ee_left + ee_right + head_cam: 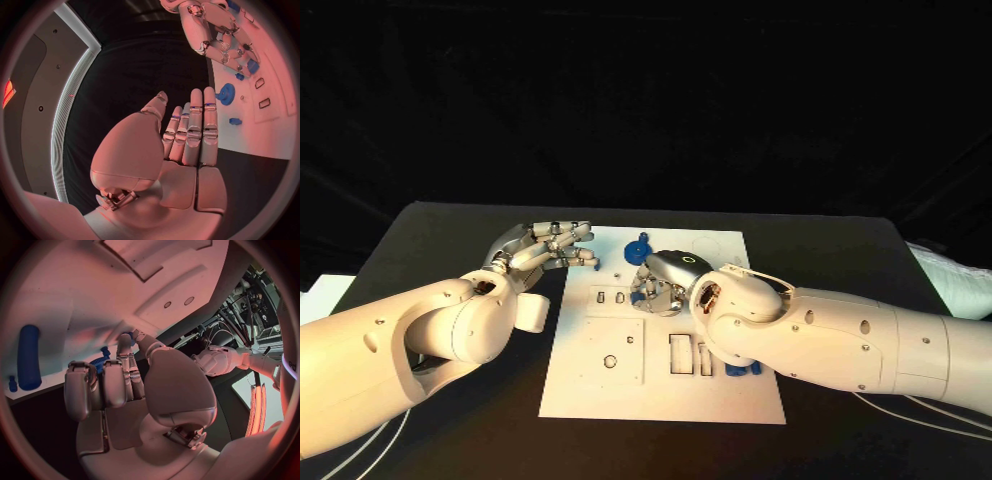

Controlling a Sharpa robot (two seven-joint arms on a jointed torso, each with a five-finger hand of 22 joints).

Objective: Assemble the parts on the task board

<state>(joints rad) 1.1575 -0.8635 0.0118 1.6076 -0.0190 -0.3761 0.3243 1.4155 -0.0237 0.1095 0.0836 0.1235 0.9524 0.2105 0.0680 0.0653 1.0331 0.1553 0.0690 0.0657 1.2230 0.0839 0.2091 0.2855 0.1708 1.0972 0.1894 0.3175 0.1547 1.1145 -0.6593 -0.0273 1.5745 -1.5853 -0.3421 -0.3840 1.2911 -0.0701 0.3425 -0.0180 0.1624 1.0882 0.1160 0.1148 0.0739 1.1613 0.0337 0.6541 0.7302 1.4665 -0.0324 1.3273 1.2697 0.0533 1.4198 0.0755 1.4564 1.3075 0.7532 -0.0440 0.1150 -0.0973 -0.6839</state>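
The black bench (444, 235) is matt and flat, and at its centre lies the task board (610, 385), a smooth white rectangular plate cut with small oblong slots and round holes. The left hand (542, 248), silver and jointed with a glossy white palm shell, sits at about ten o'clock from the board's centre, just off its far left corner; in the left wrist view its fingers (194, 127) lie straight and close together with nothing in them, so it reads as open and idle. The right hand (664, 282) hangs over the board's middle, curled downward; in the right wrist view its fingertips (125, 342) close around something small and blue (129, 335), though I cannot tell for sure whether that piece is truly pinched or only touched. The blue parts are hard-looking plastic: a toothed gear (639, 247) at twelve o'clock near the far edge, a long rounded cylinder (28, 357) lying flat, a small blue piece (740, 369) at four o'clock by the right edge, and tiny pegs (235, 121). The likely trouble, as I judge it, is the curled right hand hiding its own slot from the head camera, so a small slick part could go in tilted, jam or slip free and roll; the board, seemingly unclamped, might also slide under a sideways push
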